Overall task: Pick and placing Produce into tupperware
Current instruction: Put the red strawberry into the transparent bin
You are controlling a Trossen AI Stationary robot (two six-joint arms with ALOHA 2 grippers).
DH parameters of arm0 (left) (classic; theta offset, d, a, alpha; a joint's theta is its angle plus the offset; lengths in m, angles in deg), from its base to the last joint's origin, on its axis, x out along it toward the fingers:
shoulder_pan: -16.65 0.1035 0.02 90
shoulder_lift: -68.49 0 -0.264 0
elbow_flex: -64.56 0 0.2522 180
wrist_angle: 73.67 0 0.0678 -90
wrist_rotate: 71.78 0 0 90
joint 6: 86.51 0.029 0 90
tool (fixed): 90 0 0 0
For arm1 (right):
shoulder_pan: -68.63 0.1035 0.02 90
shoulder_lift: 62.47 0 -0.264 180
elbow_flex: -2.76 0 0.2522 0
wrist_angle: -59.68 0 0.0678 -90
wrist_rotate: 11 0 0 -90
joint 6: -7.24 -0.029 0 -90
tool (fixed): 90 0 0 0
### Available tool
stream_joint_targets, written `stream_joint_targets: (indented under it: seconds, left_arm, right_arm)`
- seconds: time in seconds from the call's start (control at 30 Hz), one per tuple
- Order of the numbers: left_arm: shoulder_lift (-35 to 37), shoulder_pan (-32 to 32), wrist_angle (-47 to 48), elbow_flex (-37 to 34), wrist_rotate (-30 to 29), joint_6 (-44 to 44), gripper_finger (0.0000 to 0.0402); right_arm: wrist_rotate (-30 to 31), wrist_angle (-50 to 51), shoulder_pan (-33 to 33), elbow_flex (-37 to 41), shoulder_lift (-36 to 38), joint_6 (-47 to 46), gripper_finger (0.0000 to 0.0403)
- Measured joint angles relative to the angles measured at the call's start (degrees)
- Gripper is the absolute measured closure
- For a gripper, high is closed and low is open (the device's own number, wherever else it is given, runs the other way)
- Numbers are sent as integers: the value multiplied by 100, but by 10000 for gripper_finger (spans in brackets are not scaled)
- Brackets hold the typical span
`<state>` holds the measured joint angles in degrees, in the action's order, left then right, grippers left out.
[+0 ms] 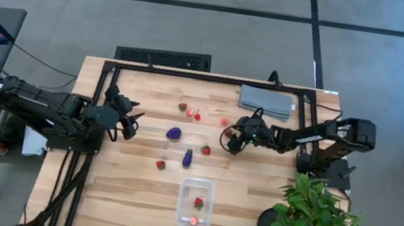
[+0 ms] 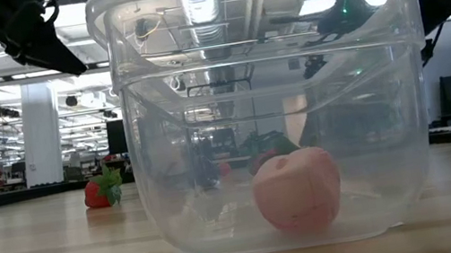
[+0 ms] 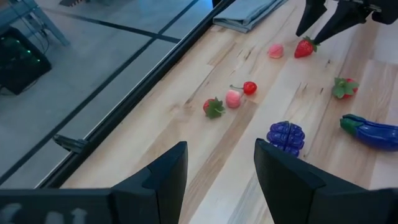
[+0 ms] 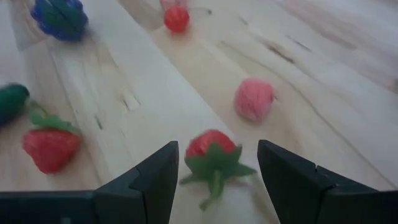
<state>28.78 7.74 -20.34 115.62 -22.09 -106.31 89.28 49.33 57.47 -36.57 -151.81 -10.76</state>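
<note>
Right gripper [image 4: 214, 171] jaws apart w/ a strawberry [image 4: 211, 152] on the table btwn them; left gripper [image 3: 217, 174] also apart, holding nothing.

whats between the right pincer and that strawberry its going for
Nothing: in the right wrist view the strawberry sits between the open right pincer's fingers on bare wood.
</note>
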Motion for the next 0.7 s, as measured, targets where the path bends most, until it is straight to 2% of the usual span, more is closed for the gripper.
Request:
stream_joint_targets:
  seconds: [0.5,0.7]
  left_arm:
    - [2,0,0,0,6,-87,225]
    - [2,-1,1,0,4,-93,225]
  right_arm:
    - [-297,-45,-138,-404,-768,128,159]
    - [-300,44,-170,-411,-761,109,159]
